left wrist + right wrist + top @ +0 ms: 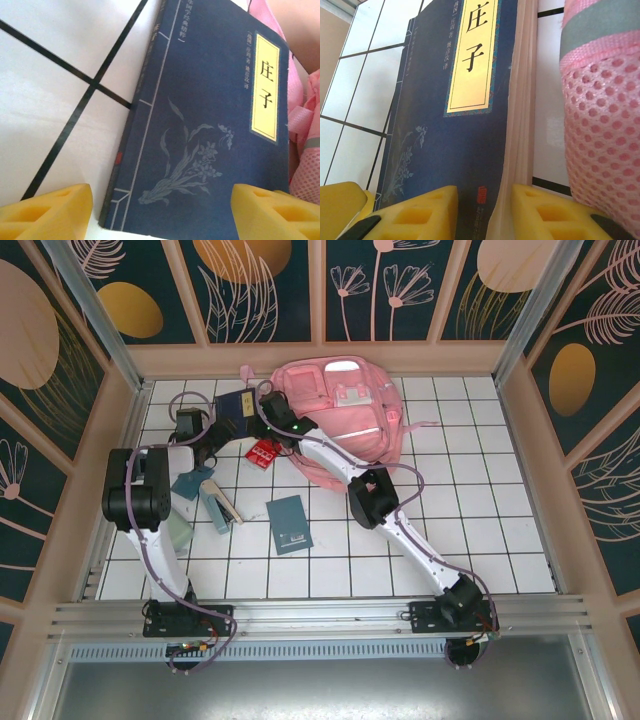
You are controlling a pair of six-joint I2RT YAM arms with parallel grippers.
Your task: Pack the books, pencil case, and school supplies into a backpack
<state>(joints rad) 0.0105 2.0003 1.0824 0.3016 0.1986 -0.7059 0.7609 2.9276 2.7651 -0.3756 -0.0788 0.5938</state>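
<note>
1. Top external view: the navy book [234, 403] lies at the far left of the white tiled surface [460, 530]. It is just beside the left side of the pink backpack [350, 415], which lies flat at the far middle. My right arm [325, 460] crosses the backpack's near left edge and hides part of it. Nearer to me lie a red piece with white marks [263, 452], a teal book [289, 524], a small teal square [187, 483] and a grey-teal oblong [215, 502] with tan sticks [230, 512] against it.
2. Left wrist view: the navy book's long axis runs away from my left hand [162, 197], leaning right. Its spine is on the left, and its title label is at the far right by the pink mesh.
3. That yellow label reads 庄子; the small characters beside it are too fine to read. A pale flower drawing sits on the lower cover, and the right wrist view shows a small red seal near the corner.
4. My left hand is released, its 2 yellow fingers [50, 212] spread wide above the book's near end. My right hand [485, 200] has its fingers part way apart astride the book's tan page edge; I cannot tell whether they pinch it.
</note>
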